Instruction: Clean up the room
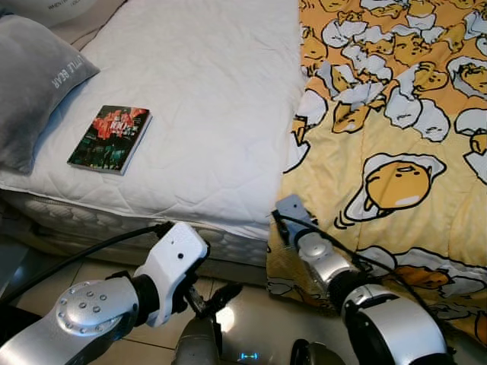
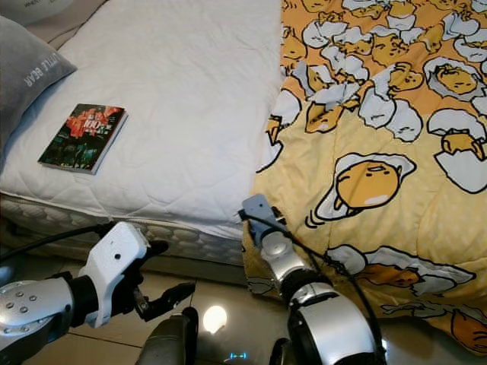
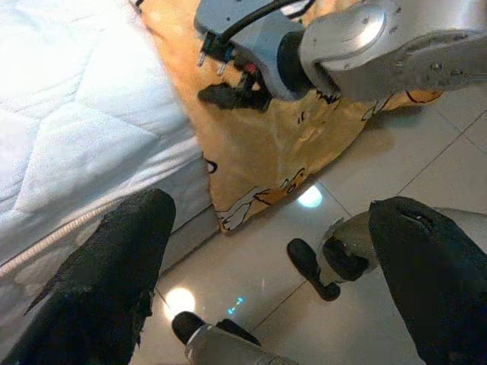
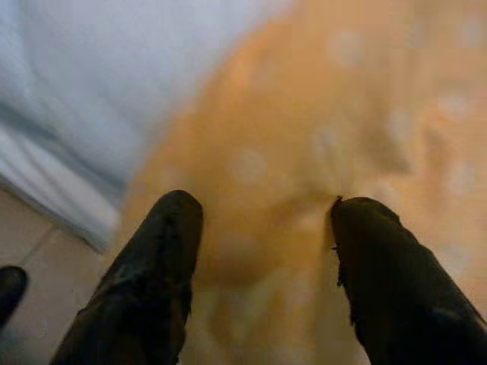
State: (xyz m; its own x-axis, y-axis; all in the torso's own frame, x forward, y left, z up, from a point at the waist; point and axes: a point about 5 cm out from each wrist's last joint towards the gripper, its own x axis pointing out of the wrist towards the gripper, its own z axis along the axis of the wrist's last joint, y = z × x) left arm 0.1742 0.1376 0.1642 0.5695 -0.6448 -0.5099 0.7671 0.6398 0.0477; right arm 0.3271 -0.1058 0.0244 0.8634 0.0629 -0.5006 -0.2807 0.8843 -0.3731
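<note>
**Right gripper at the blanket's hanging edge, nothing held yet**

Obs. The yellow cartoon-print blanket (image 1: 380, 152) covers the right part of the bed (image 1: 205, 99) and spills over the near edge toward the tiled floor (image 3: 365, 213). The white quilted mattress cover is bare on the left, except for a book (image 1: 110, 138) lying flat near the left edge and a grey pillow (image 1: 34, 84) at the far left.

Right gripper (image 4: 259, 266): pressed up close to the draped blanket at the bed's near edge. The fingers (image 4: 148, 274) stand spread wide, with yellow fabric in the gap and nothing pinched. That view is blurred, so whether the tips touch the cloth I cannot tell.

Left gripper (image 3: 266, 281): raised over the floor, near the bed's front edge, left of the right arm. Fingers wide apart, empty.

Judgement. The step in hand looks like taking hold of the blanket's overhanging edge to straighten it. To do it well: push into the fabric so a proper fold sits between the fingers before closing, since a thin single layer may slip. Grip near the corner or hem, not mid-panel. Keep the book undisturbed if the blanket is pulled leftward.
</note>
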